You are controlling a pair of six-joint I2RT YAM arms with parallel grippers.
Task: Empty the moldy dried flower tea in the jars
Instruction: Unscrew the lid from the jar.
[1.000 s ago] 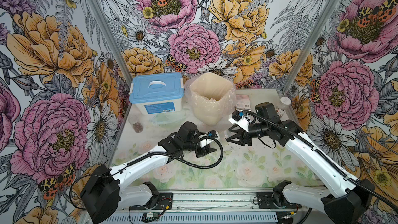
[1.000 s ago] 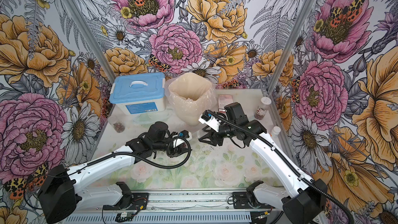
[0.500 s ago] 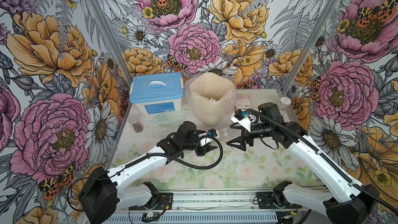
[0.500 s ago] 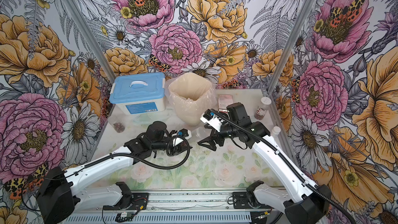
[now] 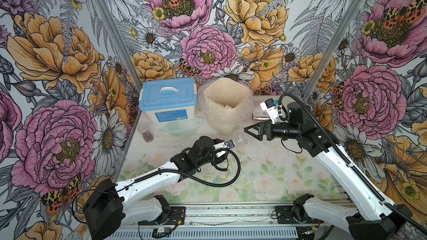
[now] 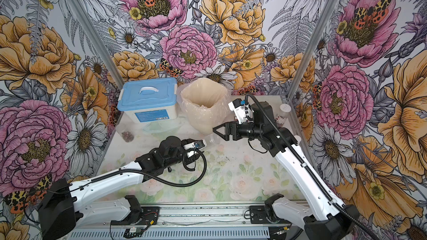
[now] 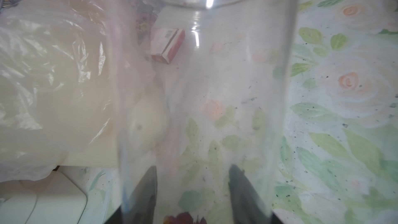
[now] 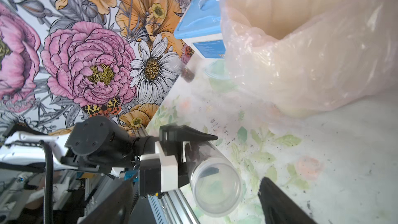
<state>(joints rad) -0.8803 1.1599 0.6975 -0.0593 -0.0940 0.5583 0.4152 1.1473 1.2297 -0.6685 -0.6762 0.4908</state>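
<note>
My left gripper (image 8: 189,158) is clamped around a clear jar (image 8: 215,160) lying sideways, its mouth facing my right gripper (image 5: 249,130), whose jaws stand wide and empty just beside it. A few dark tea buds (image 7: 185,219) sit at the jar's base. The lined bin (image 5: 226,105) stands just beyond, and a second jar (image 5: 147,135) holding buds is far left.

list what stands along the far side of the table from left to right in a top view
small jar of dried buds → blue-lidded box → bag-lined bin → red and white carton
</note>
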